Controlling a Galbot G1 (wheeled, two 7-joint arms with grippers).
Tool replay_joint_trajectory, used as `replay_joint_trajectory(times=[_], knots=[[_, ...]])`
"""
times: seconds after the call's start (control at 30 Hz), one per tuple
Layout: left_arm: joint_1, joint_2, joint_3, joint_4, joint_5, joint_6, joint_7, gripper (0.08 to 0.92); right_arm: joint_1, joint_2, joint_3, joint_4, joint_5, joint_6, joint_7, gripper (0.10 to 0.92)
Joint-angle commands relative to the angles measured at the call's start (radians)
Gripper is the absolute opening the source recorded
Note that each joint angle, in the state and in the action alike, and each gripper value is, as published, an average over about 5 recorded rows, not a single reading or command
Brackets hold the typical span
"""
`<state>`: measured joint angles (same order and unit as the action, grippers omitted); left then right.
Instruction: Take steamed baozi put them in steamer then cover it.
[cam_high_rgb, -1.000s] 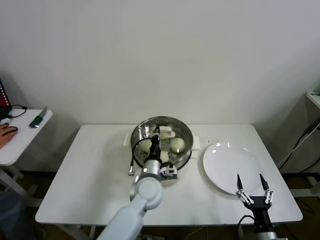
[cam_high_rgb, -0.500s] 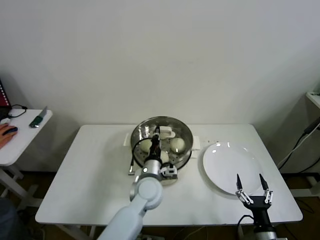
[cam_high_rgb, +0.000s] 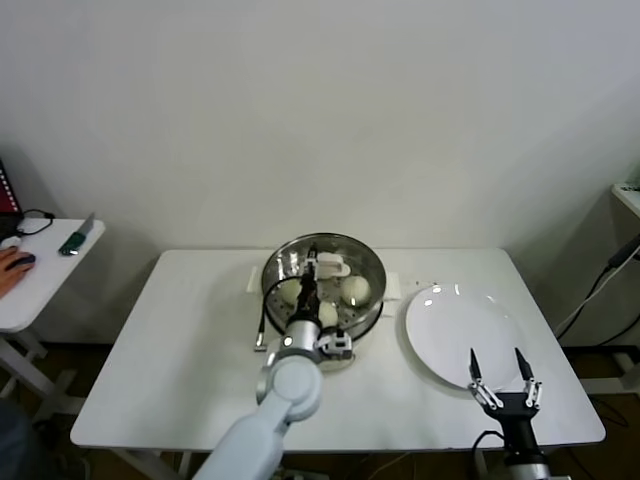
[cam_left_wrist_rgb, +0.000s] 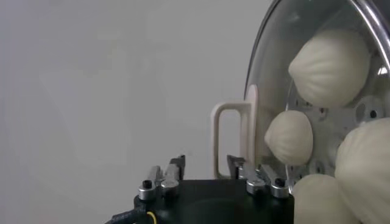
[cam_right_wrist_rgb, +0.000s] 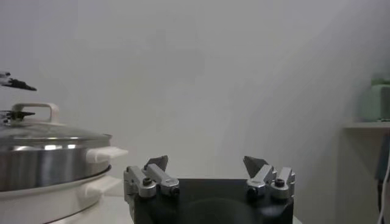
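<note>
The steamer (cam_high_rgb: 372, 264) stands at the table's middle back, and the glass cover (cam_left_wrist_rgb: 268, 73) lies on it. Through the glass I see several cream-white baozi (cam_left_wrist_rgb: 332, 64) on the perforated floor, also seen in the head view as baozi (cam_high_rgb: 355, 289). My left gripper (cam_high_rgb: 311, 268) hangs over the cover. Its jaws (cam_left_wrist_rgb: 206, 161) stand apart on either side of the cream handle (cam_left_wrist_rgb: 228, 137) without gripping it. My right gripper (cam_high_rgb: 495, 358) is open and empty near the table's front right, well above the white plate's near edge. The right wrist view shows the steamer (cam_right_wrist_rgb: 42, 161) from the side.
An empty white plate (cam_high_rgb: 465, 325) lies to the right of the steamer. A small side table (cam_high_rgb: 45, 275) stands off to the left with a person's hand and a green-handled tool on it. A shelf edge shows at the far right.
My left gripper has opened and let go of the cover's handle; the cover stays on the steamer. The right arm has barely moved.
</note>
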<state>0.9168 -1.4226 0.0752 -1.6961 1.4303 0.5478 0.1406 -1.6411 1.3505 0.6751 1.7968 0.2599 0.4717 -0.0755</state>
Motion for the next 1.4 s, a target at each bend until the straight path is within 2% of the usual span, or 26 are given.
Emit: replay_joint_trajectory(times=[0.03, 0.23, 0.4, 0.53, 0.63, 0.83, 0.97, 1.03, 1.17, 1.4], knots=[[0.012, 0.028, 0.017, -0.073, -0.076, 0.001, 0.004, 0.531, 0.004, 0.005, -0.011, -0.003, 0.002, -0.001, -0.001, 0.823], [0.016, 0.068, 0.024, -0.150, -0.158, 0.009, 0.001, 0.704, 0.010, 0.012, -0.022, -0.007, -0.004, -0.005, -0.002, 0.823], [0.045, 0.153, 0.003, -0.251, -0.254, 0.016, 0.000, 0.810, 0.011, 0.012, -0.025, -0.005, -0.006, -0.015, -0.003, 0.823], [0.096, 0.228, -0.035, -0.326, -0.374, -0.009, -0.027, 0.822, 0.010, 0.010, -0.032, 0.000, 0.026, -0.043, 0.005, 0.823], [0.131, 0.262, -0.075, -0.361, -0.496, -0.068, -0.090, 0.823, 0.007, 0.008, -0.042, 0.015, 0.057, -0.059, 0.044, 0.823], [0.203, 0.282, -0.218, -0.410, -0.807, -0.149, -0.246, 0.823, -0.001, 0.004, -0.049, 0.032, 0.048, -0.096, 0.062, 0.823], [0.280, 0.275, -0.365, -0.430, -1.064, -0.197, -0.324, 0.823, -0.004, 0.003, -0.048, 0.025, 0.041, -0.098, 0.070, 0.823], [0.334, 0.257, -0.459, -0.429, -1.201, -0.248, -0.321, 0.823, -0.007, 0.002, -0.044, 0.024, 0.042, -0.102, 0.072, 0.823], [0.447, 0.228, -0.622, -0.402, -1.450, -0.381, -0.253, 0.823, -0.012, -0.002, -0.039, 0.021, 0.043, -0.103, 0.070, 0.823], [0.614, 0.204, -0.740, -0.339, -1.746, -0.490, -0.185, 0.823, -0.011, -0.009, -0.037, 0.002, 0.040, -0.119, 0.068, 0.823]])
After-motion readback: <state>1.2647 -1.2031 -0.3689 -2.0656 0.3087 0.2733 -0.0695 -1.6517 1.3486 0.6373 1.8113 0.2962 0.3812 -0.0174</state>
